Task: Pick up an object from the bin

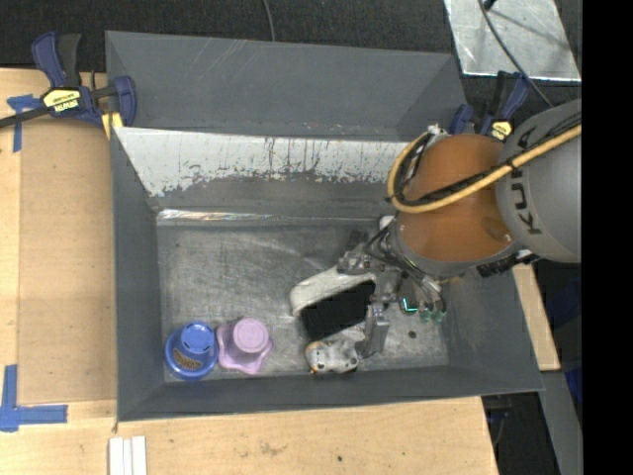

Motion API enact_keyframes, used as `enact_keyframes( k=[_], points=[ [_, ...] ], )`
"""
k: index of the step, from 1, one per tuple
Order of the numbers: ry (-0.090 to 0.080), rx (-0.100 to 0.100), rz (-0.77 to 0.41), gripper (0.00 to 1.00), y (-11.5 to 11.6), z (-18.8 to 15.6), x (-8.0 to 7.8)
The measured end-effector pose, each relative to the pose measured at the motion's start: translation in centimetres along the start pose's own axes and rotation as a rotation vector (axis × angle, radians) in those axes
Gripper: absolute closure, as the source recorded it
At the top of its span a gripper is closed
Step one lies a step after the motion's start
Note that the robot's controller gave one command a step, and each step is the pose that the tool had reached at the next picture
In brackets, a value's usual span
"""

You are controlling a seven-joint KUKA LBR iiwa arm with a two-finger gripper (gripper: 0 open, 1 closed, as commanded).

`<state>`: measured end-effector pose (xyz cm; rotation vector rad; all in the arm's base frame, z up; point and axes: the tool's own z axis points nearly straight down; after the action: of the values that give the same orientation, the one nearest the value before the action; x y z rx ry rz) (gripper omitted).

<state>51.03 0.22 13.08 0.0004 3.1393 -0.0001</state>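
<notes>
Bin (138, 265) holds four loose things. Your pincer (382, 321) is low in the floor's front-right part, right beside the white-and-black flat thing (331, 303). Can't tell if it's spread or pinching. Reads as the grasp step, so confirm closure, then lift straight up. Blue round thing (193, 349) and purple round thing (245, 345) touch in the front-left corner. Small white piece (331, 358) lies by the front wall.

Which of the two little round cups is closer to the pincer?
The purple cup. It sits right beside the blue cup, on the side toward the pincer.
</notes>
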Motion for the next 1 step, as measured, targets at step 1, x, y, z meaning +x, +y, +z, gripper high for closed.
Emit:
enact_keyframes(
  k=[1],
  points=[
    [-0.004,0.005,-0.039,1.0,1.45,5.1,-0.67]
  ],
)
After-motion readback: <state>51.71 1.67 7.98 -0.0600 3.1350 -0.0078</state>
